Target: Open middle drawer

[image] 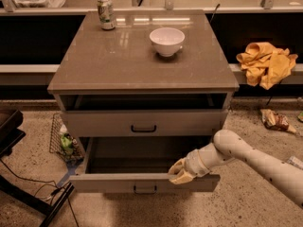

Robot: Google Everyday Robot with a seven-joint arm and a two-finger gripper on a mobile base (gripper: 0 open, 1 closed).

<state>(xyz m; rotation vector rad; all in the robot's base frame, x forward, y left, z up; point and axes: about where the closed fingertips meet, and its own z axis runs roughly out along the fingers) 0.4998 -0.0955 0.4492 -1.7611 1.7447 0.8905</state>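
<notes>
The middle drawer [118,182] stands pulled far out toward the camera, its low front panel carrying a small black loop handle [145,189] and its inside dim and bare. My gripper [182,173] rests at the top edge of that front panel, right of the handle, with the pale arm [255,159] reaching in from the lower right. Above it, the taller-fronted top drawer [94,123] with the same kind of handle sits nearly closed, a dark gap showing under the countertop. The lowest drawer is hidden below the open one.
A white bowl [166,40] and a can [106,13] stand on the cabinet top [94,65]. A wire basket [64,138] sits on the floor at the left, beside dark equipment [9,131] and cables. A yellow cloth [266,63] lies on the right ledge, with a wrapper [275,120] on the floor.
</notes>
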